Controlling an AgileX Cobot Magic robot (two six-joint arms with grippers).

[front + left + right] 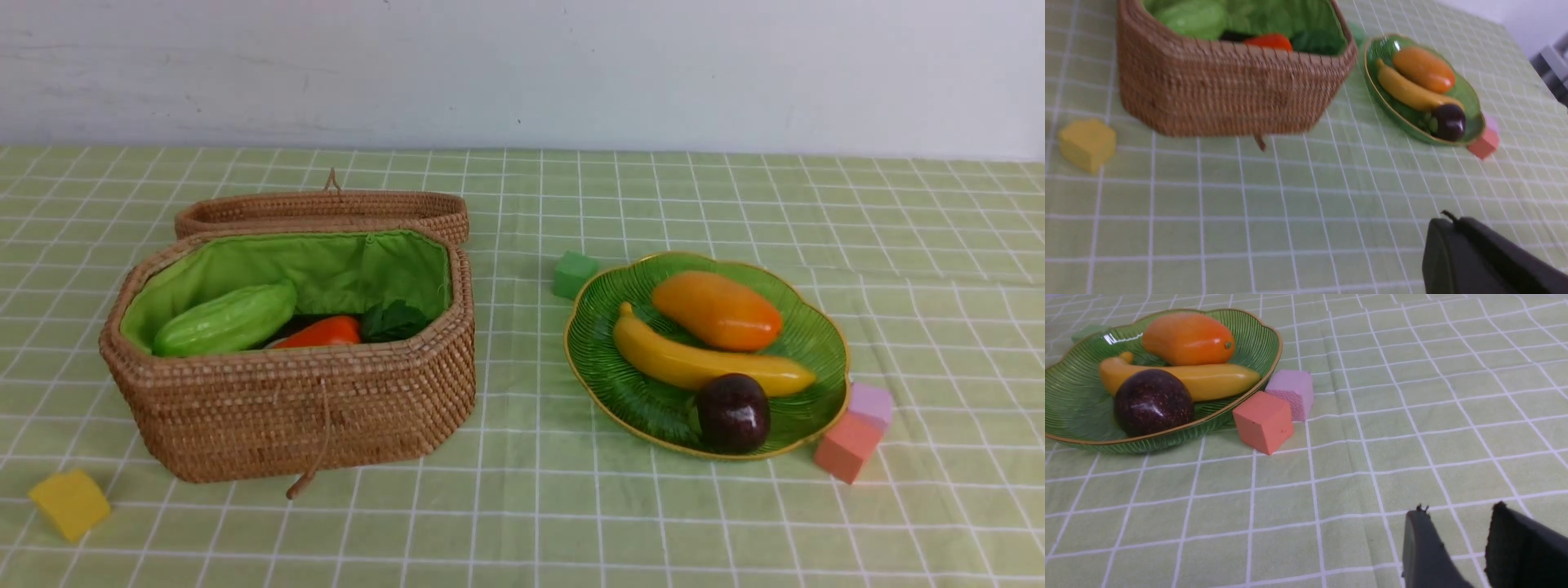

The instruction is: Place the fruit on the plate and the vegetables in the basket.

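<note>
- We see the basket (294, 408) on the counter (522, 523), lid back, holding the gourd (225, 320), the carrot (322, 331) and dark green leaves.
- The plate (804, 343) carries the mango (717, 310), banana (710, 365) and purple fruit (732, 413).
- Our left gripper (1453, 222) has its jaws closed, near the basket.
- Our right gripper (1457, 526) has its jaws apart and empty, well clear of the plate.
</note>
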